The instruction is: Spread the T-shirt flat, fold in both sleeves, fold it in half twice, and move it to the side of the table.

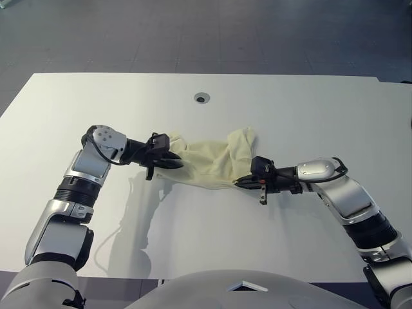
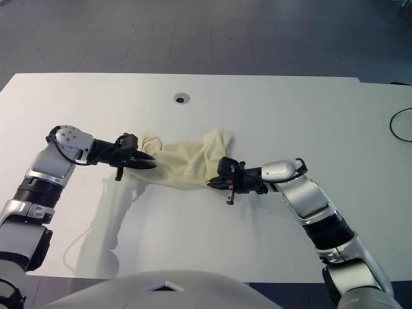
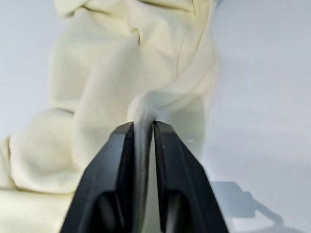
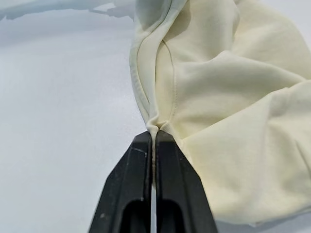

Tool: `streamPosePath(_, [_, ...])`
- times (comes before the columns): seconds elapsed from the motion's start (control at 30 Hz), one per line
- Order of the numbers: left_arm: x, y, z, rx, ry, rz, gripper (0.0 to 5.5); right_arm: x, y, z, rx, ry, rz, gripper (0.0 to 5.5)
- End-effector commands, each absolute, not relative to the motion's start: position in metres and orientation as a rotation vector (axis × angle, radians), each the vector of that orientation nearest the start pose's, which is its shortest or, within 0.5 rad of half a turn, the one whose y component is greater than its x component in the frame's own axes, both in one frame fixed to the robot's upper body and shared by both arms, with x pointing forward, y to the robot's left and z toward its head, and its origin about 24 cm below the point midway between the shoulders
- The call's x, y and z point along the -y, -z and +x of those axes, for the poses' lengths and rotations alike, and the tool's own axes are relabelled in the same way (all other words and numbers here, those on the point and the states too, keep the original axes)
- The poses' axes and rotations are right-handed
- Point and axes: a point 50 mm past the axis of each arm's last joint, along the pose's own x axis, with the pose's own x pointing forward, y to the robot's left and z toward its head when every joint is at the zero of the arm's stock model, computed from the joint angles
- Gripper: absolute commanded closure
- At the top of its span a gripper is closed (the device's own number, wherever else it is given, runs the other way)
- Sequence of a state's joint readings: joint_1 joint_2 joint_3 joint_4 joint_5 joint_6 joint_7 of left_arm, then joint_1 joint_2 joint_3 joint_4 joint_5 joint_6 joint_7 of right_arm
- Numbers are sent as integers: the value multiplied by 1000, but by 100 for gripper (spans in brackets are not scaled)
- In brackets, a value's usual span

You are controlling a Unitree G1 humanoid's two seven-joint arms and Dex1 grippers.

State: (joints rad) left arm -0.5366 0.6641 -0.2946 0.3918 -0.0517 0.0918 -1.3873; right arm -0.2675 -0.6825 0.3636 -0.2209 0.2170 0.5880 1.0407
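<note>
Folding has not begun; spreading flat comes first, then sleeves, two halvings and the move aside. The pale yellow T-shirt is bunched and wrinkly in the middle of the white table. The left gripper and right gripper each pinch its cloth tight.

Small round grommet hole with a dark centre, set in the white table near its far edge, about midway along. Beyond that edge, dark grey tiled floor with faint seams. Far off to the right, thin black cable curving across the tabletop.
</note>
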Motion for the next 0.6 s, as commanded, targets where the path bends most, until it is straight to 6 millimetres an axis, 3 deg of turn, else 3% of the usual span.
streamPosePath(0.03, [-206, -86, 299, -553, 1382, 626, 547, 152, -83, 245, -540, -1266, -422, 550])
streamPosePath(0.17, [-201, -102, 300, -465, 1389, 588, 549, 150, -96, 248, -487, -1256, -397, 550])
streamPosePath(0.37, [-195, -158, 296, -244, 1357, 562, 549, 157, -138, 261, -365, -1206, -351, 550])
streamPosePath(0.6, [-209, -200, 304, -140, 1209, 742, 549, 166, -185, 286, -201, -1095, -407, 550])
